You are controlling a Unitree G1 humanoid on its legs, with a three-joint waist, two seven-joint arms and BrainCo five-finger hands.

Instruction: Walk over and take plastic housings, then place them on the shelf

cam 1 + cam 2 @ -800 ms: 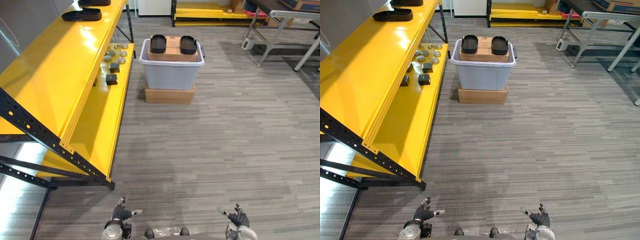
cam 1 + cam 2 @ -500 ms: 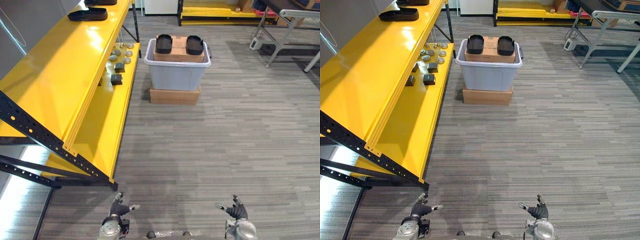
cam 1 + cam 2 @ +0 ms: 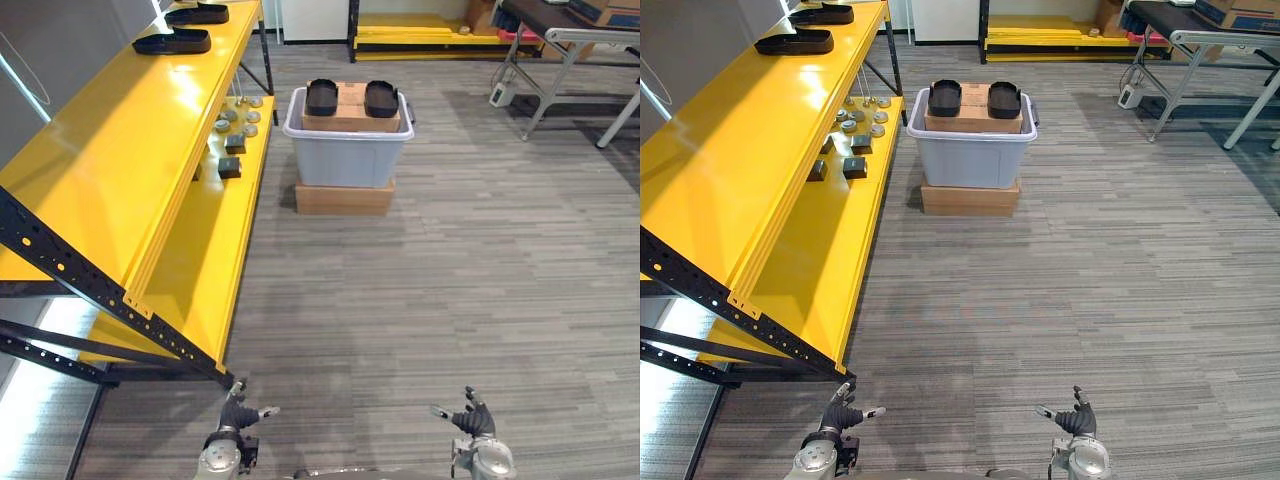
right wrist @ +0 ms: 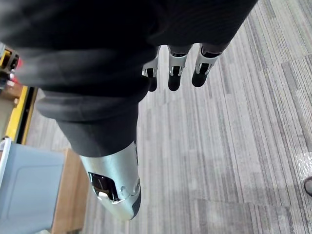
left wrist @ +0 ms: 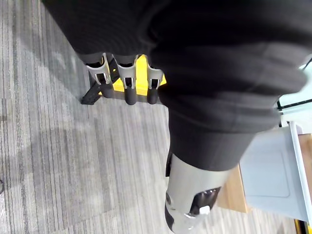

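Two black plastic housings [image 3: 322, 97] [image 3: 381, 98] lie side by side on a cardboard box inside a grey tote [image 3: 347, 152] far ahead on the floor. Two more black housings [image 3: 172, 41] [image 3: 197, 14] rest on the top level of the yellow shelf [image 3: 110, 150] at the left. My left hand [image 3: 237, 418] and right hand [image 3: 470, 424] hang low at the bottom edge of the eye views, far from the tote. Both are open with relaxed fingers [image 5: 127, 87] [image 4: 175, 68] and hold nothing.
The tote stands on a flat cardboard box [image 3: 345, 197]. Small metal parts [image 3: 229, 147] lie on the shelf's lower level [image 3: 205, 260]. A black shelf leg [image 3: 100, 296] juts toward me. Grey tables [image 3: 565, 60] stand at the back right; another yellow rack [image 3: 415, 25] at the back.
The whole picture has shifted, so the camera has moved; the tote and shelf sit slightly differently in view. Both hands stay low and open.
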